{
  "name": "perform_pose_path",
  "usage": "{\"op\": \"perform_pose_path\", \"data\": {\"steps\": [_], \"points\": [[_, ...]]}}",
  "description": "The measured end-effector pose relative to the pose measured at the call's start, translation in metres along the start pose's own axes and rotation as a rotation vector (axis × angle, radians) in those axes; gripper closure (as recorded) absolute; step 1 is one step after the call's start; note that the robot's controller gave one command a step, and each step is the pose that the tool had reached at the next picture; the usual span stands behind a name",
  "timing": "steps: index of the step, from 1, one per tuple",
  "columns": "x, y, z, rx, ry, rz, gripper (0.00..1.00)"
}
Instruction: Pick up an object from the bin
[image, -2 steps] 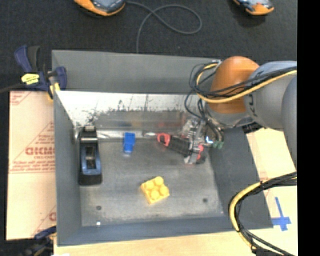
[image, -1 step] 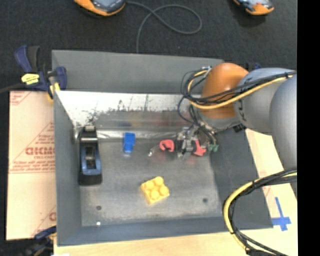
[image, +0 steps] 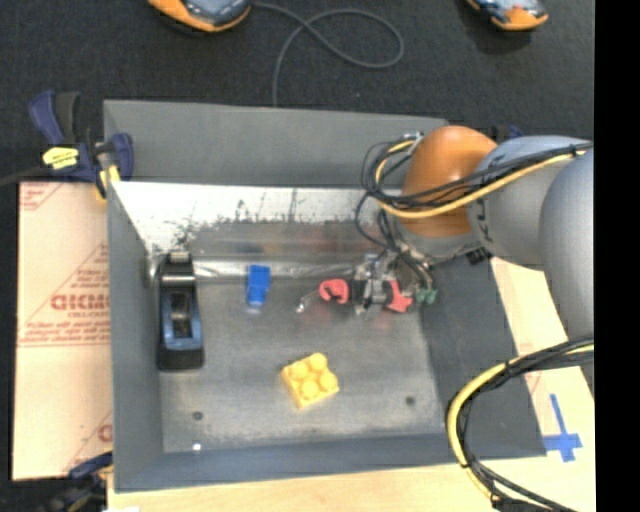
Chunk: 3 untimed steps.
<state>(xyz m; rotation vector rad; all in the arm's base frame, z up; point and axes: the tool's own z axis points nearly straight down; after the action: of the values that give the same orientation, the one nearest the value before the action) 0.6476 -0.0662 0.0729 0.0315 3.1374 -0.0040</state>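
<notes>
As my end effector (image: 376, 288) hung low at the far right of the bin (image: 230, 405), a red curved piece (image: 332, 291) lay just left of it, a second red bit (image: 399, 298) just right. Whether it was open or held anything, I could not tell. I judged the grasp in hand; next, a secure closing and straight lift.

One tape dispenser (image: 180, 313), blue block (image: 258, 285), yellow brick (image: 309, 379); two red pieces (image: 333, 291) (image: 399, 299).

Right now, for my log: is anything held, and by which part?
Cannot tell: the gripper is down between a red curved piece and another red piece.
</notes>
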Motion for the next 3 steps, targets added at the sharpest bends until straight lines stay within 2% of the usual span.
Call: {"op": "perform_pose_path", "data": {"steps": [3], "points": [[0.0001, 0.0003, 0.0001, 0.0, 0.0, -0.002, 1.0]]}}
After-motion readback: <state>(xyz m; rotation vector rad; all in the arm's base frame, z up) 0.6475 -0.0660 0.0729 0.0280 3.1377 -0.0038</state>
